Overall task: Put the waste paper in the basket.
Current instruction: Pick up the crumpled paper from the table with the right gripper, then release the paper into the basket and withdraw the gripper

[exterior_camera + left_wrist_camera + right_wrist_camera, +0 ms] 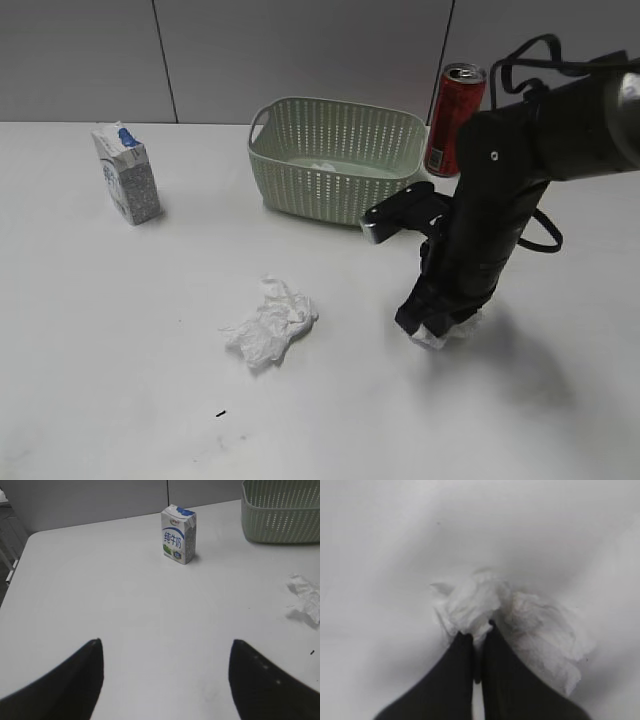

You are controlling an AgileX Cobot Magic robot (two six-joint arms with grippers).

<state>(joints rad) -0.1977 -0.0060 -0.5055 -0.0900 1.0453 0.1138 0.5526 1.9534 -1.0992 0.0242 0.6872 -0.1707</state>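
A pale green basket stands at the back middle of the table, with a white wad showing inside it. One crumpled waste paper wad lies loose on the table in front of it and shows in the left wrist view. My right gripper points down at the table and is shut on another paper wad, which peeks out under it. My left gripper is open and empty over bare table at the left.
A white-and-blue milk carton stands upright at the back left, also in the left wrist view. A tall red can stands just right of the basket, behind my right arm.
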